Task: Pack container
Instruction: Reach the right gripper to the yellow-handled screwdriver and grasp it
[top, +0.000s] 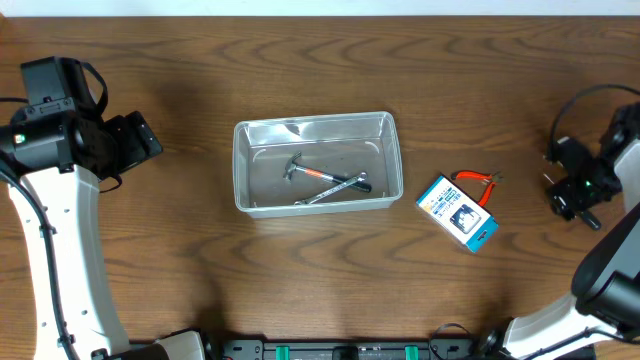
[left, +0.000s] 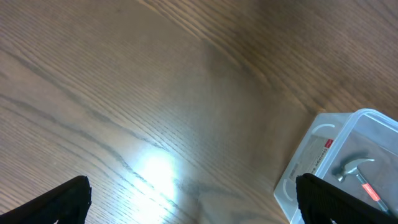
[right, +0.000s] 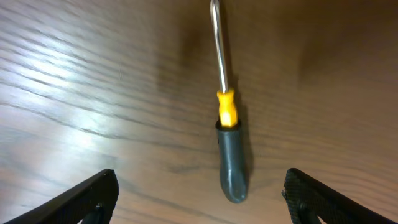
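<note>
Right claw (right: 200, 190) spread over screwdriver (right: 225, 109) | left claw (left: 194, 190) spread, high over table (left: 155, 93) away from container (left: 311, 149)

Hammer (left: 353, 168) inside clear container (left: 303, 167)

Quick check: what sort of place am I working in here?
Probably a robotics lab workbench: a wood-grain table, a clear container holding a hammer and wrench, and a screwdriver lying loose.
</note>
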